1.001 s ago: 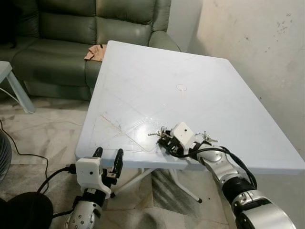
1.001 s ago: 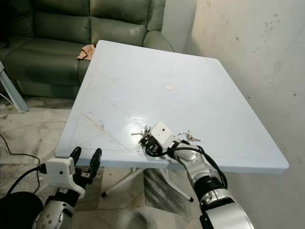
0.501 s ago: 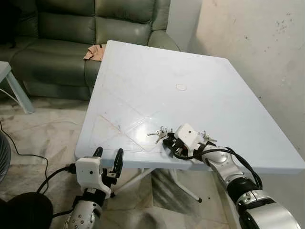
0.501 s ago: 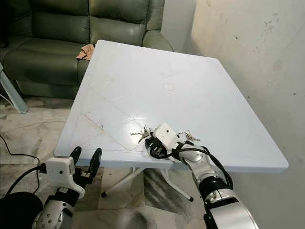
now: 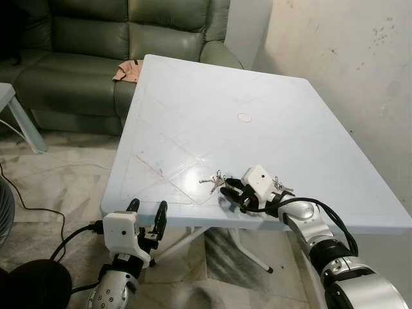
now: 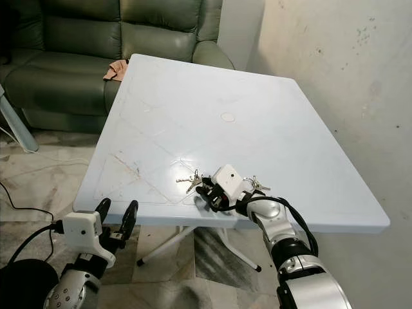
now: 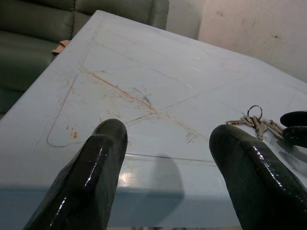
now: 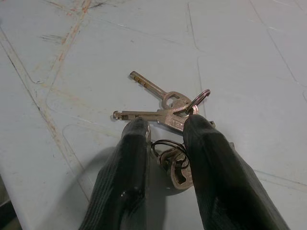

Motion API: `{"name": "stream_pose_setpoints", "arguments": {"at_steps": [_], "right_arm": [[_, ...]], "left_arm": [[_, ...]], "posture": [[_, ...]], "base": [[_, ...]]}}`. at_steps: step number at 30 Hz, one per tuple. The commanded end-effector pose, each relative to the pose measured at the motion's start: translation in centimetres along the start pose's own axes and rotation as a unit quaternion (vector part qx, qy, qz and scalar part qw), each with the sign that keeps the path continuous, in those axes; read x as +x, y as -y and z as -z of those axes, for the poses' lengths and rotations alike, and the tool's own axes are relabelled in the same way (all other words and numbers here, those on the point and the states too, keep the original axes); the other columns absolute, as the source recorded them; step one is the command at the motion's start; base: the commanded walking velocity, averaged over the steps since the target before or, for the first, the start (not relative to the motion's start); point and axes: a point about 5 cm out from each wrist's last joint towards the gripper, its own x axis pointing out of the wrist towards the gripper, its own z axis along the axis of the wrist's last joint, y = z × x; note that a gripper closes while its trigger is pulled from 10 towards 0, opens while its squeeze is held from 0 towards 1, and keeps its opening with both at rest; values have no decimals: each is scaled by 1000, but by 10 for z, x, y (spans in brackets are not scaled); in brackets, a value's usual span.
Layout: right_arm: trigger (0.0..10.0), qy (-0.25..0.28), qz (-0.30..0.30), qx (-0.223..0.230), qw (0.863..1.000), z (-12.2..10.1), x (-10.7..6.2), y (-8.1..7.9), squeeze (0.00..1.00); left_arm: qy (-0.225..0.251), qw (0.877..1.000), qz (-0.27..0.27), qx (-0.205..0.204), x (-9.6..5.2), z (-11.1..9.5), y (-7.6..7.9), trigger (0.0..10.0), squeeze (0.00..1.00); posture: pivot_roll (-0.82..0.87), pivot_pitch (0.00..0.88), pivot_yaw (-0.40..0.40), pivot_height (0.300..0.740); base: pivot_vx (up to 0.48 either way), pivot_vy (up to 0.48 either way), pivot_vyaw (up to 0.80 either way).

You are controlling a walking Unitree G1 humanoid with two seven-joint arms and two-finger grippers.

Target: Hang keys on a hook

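Near the table (image 5: 193,116) front edge, my right gripper (image 8: 165,132) rests. Its slightly parted fingers straddle the keys (image 8: 165,108), gripping nothing.

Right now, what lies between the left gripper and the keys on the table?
Only bare table top. In the left wrist view, the scuffed white surface runs from the left gripper, open at the near edge, to the keys, where the right gripper sits.
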Motion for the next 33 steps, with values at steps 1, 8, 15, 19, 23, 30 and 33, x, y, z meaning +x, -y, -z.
{"name": "stream_pose_setpoints", "arguments": {"at_steps": [1, 8, 15, 19, 23, 30, 33], "right_arm": [[10000, -1, 11, 13, 1000, 1, -5, 7, 0], [10000, -15, 6, -3, 1000, 3, -3, 5, 0], [10000, -10, -17, 8, 1000, 2, -3, 3, 773], [10000, 12, -27, 19, 999, -1, -6, 4, 0], [10000, 18, -31, 20, 999, -3, -8, 7, 0], [10000, 17, -4, 6, 1000, -4, -11, 14, 0], [10000, 2, 17, -23, 1000, -2, -12, 16, 0]], "left_arm": [[5, 1000, 11, -3, 3, -3, 6, 10000, 0], [6, 1000, 14, -1, 4, -4, 6, 10000, 0], [8, 1000, 12, -2, 5, -5, 5, 10000, 0], [7, 1000, 9, -3, 4, -4, 5, 10000, 0], [7, 1000, 9, -4, 5, -4, 5, 10000, 0], [7, 1000, 10, -4, 5, -4, 5, 10000, 0], [7, 1000, 11, -4, 5, -4, 5, 10000, 0]], "posture": [[33, 44, -154, 732], [35, 34, -153, 732], [38, 38, -158, 732], [37, 40, -159, 732], [34, 42, -158, 732], [31, 43, -154, 732], [31, 43, -154, 732]], "base": [[0, 0, 0], [0, 0, 0], [0, 0, 0], [0, 0, 0], [0, 0, 0], [0, 0, 0], [0, 0, 0]]}}
